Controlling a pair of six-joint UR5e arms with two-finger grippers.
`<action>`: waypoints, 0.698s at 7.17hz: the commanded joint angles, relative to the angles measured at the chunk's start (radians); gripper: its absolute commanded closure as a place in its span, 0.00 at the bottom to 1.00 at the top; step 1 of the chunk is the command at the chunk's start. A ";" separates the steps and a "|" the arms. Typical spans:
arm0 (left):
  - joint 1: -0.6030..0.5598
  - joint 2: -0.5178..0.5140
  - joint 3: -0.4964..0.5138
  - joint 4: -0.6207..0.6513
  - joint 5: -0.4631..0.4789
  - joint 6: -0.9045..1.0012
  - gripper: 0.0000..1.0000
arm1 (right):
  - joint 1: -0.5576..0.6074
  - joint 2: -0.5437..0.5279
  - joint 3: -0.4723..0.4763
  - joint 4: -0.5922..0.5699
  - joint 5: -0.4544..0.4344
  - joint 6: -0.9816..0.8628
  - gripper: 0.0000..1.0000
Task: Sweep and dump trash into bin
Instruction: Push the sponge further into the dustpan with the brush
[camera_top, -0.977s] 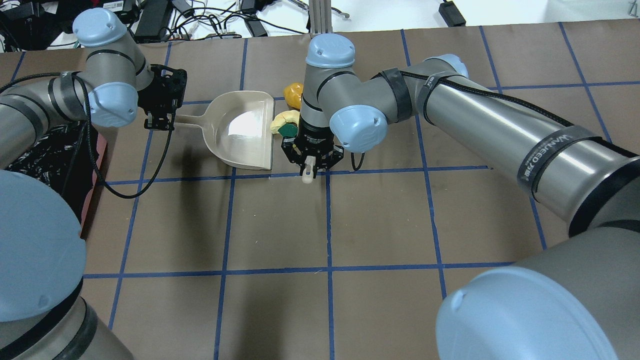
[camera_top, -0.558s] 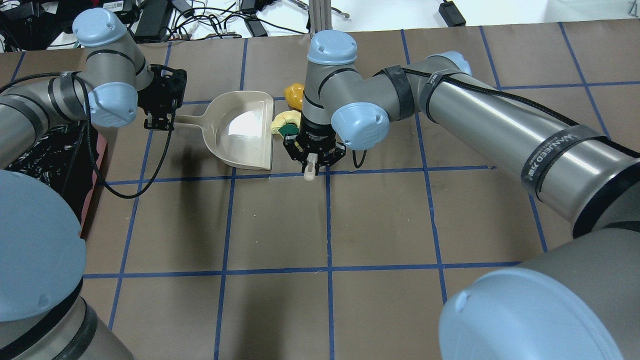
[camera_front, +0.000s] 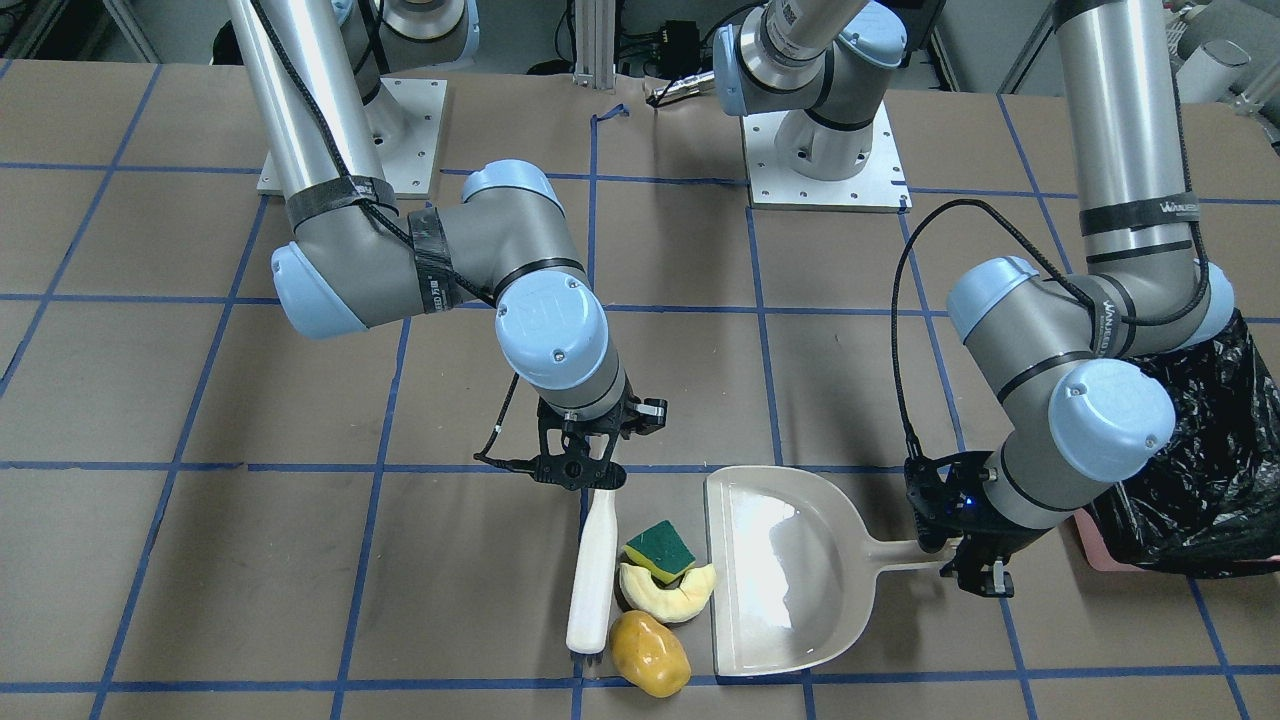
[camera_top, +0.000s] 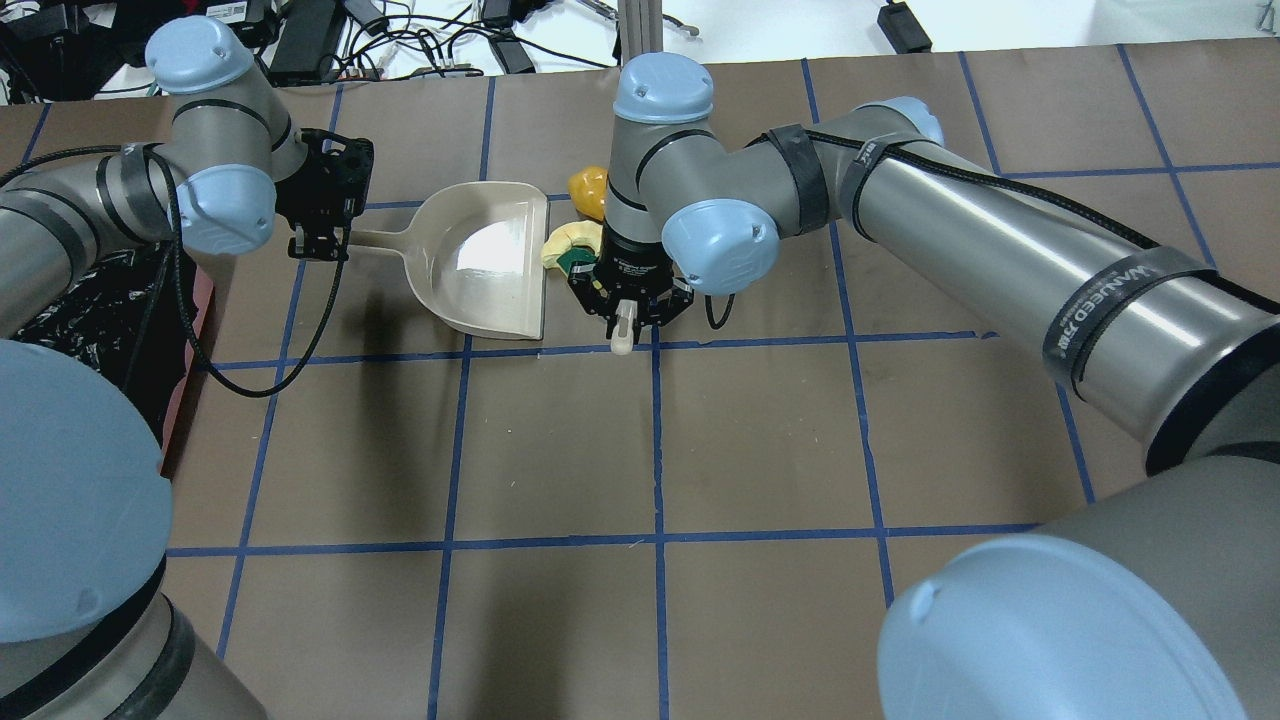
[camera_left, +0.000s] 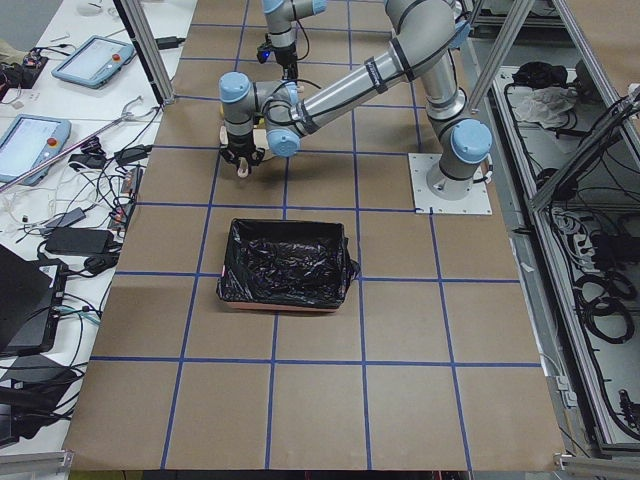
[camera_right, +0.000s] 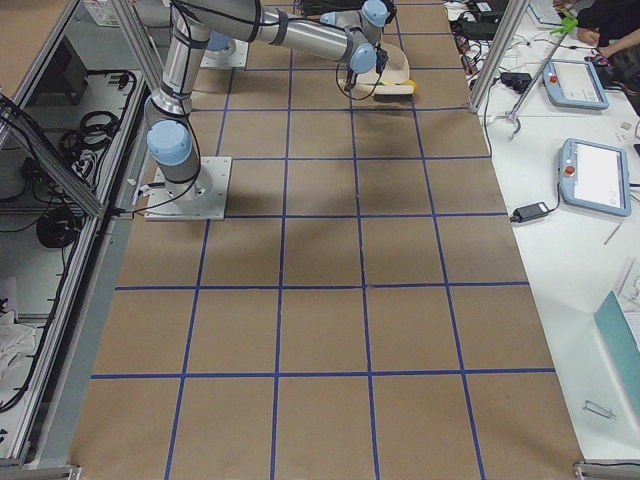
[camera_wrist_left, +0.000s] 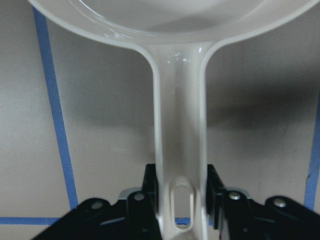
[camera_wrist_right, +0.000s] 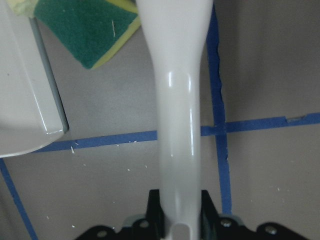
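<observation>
Right claw (camera_front: 590, 486) clamps the brush (camera_front: 593, 570) beside the trash (camera_front: 660, 546) so we can push it; left claw (camera_front: 962, 562) pins the dustpan (camera_front: 790, 575), mouth facing it.

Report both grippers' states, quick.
Left gripper: closed, holding the dustpan by its handle.
Right gripper: closed, holding the brush by its handle.

A black strap (camera_top: 1120, 290) around the forearm of the right arm (camera_top: 980, 230) bears the white word "WANEED", followed by smaller characters too fine to read. In the front-facing view, a like black strap (camera_front: 1140, 213) on the left arm (camera_front: 1120, 120) carries the same white lettering, only just legible. Nothing else can be read.
</observation>
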 joint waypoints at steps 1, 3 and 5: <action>-0.004 0.000 0.001 0.001 0.008 0.000 0.71 | 0.000 -0.001 0.000 0.001 -0.021 -0.002 1.00; -0.012 0.001 0.001 0.001 0.010 -0.001 0.71 | -0.002 -0.014 0.000 0.000 -0.007 0.006 1.00; -0.012 0.000 0.002 0.001 0.010 -0.001 0.71 | -0.003 0.017 -0.003 -0.031 -0.004 0.001 1.00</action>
